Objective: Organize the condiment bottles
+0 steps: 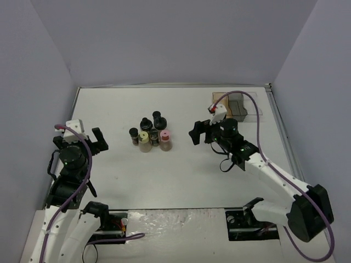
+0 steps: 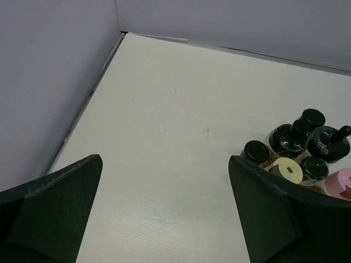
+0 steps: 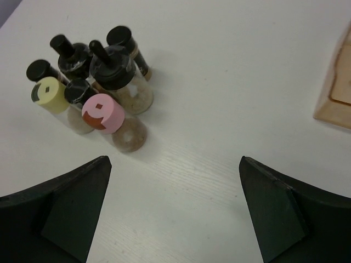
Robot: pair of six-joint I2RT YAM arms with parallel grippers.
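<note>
The condiment bottles point(image 1: 149, 133) stand upright in a tight cluster at the table's middle: small clear jars with brownish contents. Several have black caps, one a yellow cap point(image 1: 143, 136), one a pink cap point(image 1: 165, 135). My left gripper point(image 1: 99, 139) is open and empty, left of the cluster and apart from it. In the left wrist view point(image 2: 164, 164) the jars point(image 2: 299, 148) sit at the right edge. My right gripper point(image 1: 196, 133) is open and empty, right of the cluster. In the right wrist view point(image 3: 174, 161) the pink-capped jar point(image 3: 103, 113) and yellow-capped jar point(image 3: 48, 95) stand nearest, at upper left.
A tray of amber, grey and clear compartments point(image 1: 237, 104) lies at the table's back right; its amber edge point(image 3: 334, 90) shows in the right wrist view. Grey walls enclose the table on the left, back and right. A purple cable loops over the right arm.
</note>
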